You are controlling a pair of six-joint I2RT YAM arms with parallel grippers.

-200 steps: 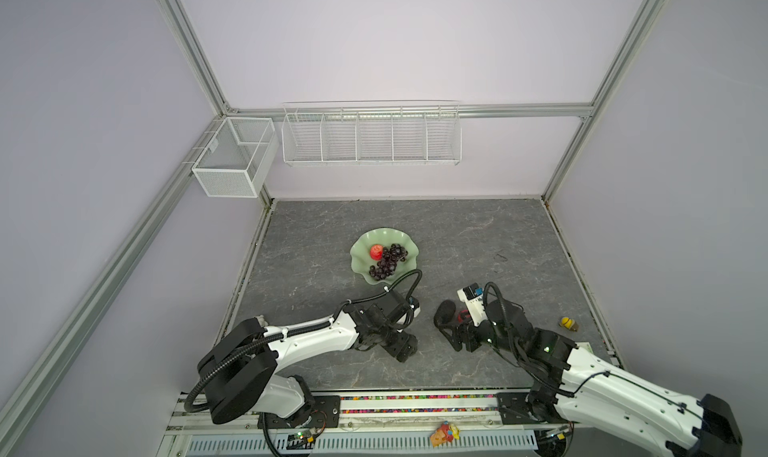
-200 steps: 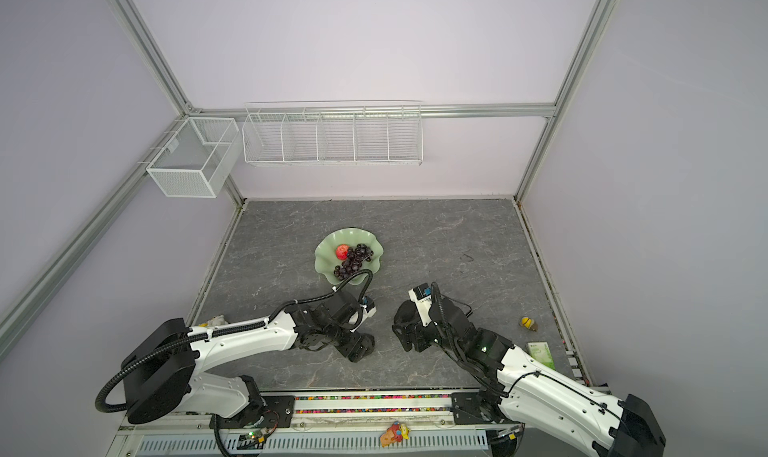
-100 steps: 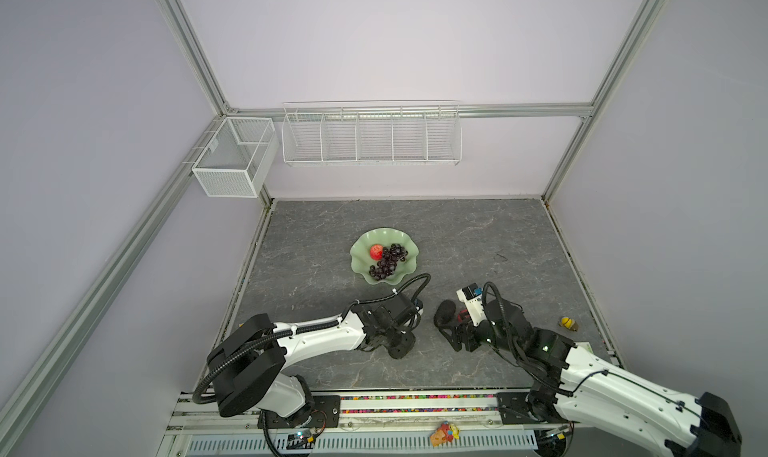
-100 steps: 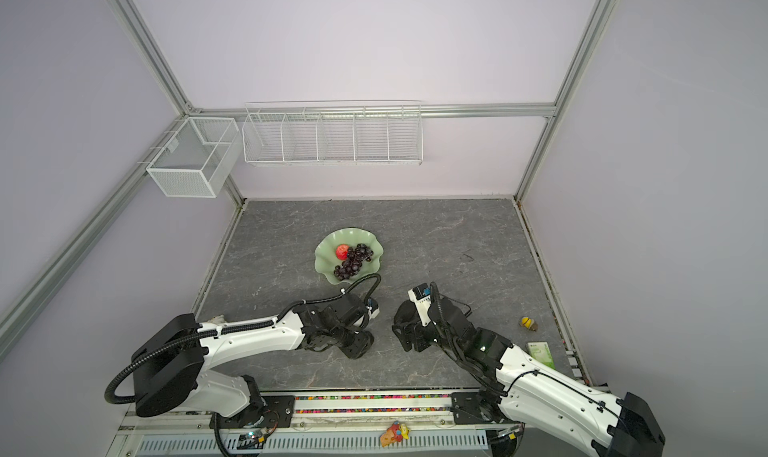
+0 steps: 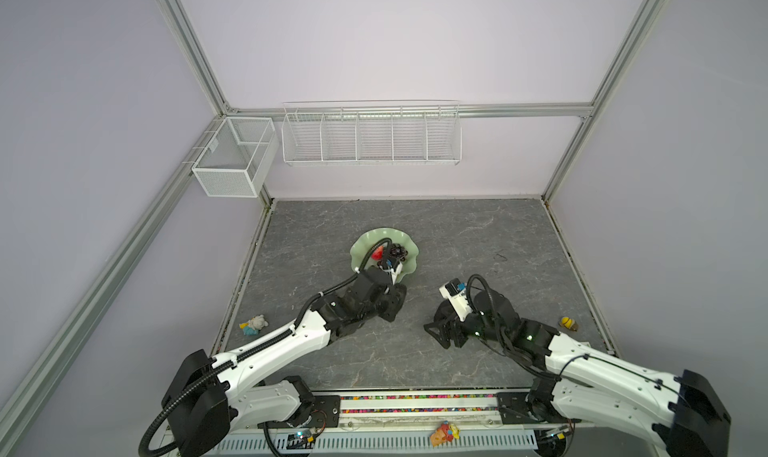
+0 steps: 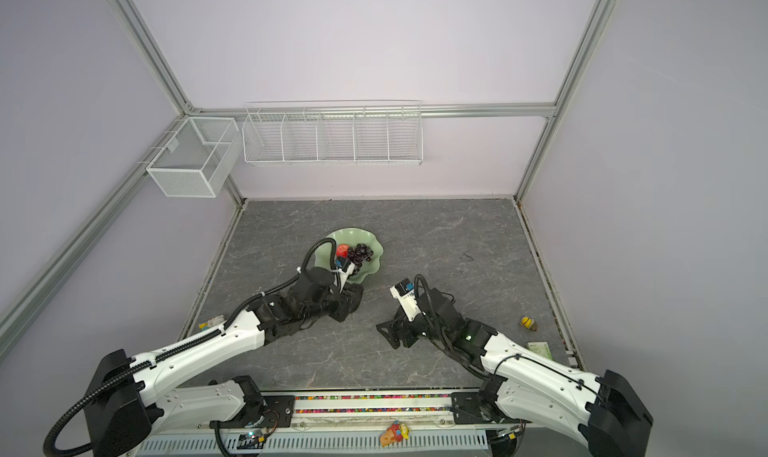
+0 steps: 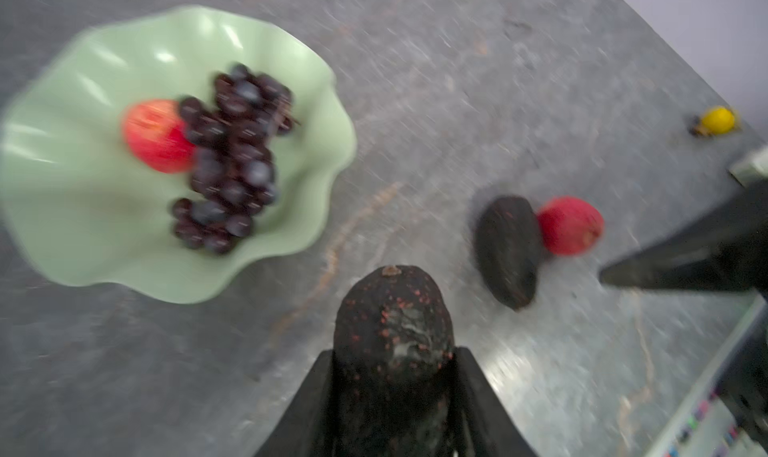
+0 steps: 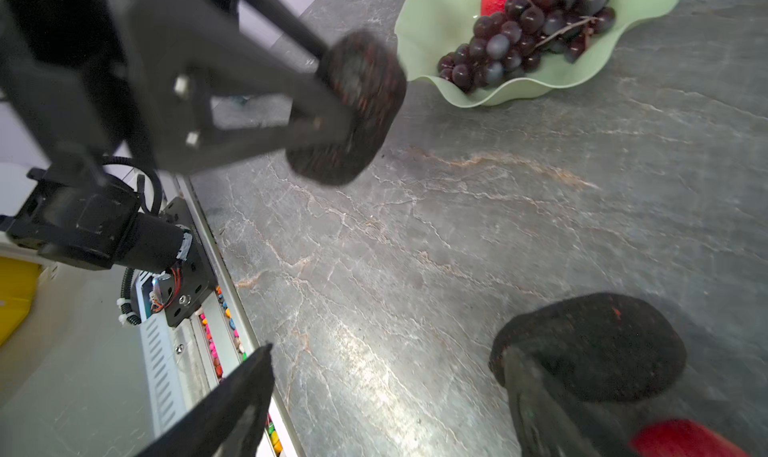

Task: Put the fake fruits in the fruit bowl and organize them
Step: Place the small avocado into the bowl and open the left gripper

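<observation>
- A second ago the left claw gaped low over the desk. Now it is pinched on the held avocado, looks lifted clear, and has swung toward the bowl.
- So this reads as the carry step. The bowl already has the grapes and one apple (three of five once this one lands, by my count).
- On the desk, well apart from the bowl, the second avocado touches the loose apple.
- The right claw stands wide and empty, one finger just beside that second avocado, much where it was.
- The desk is grey and marbled, with a yellow toy near its right edge.
- Pale lilac walls, a metal frame and white wire baskets close off the back.
</observation>
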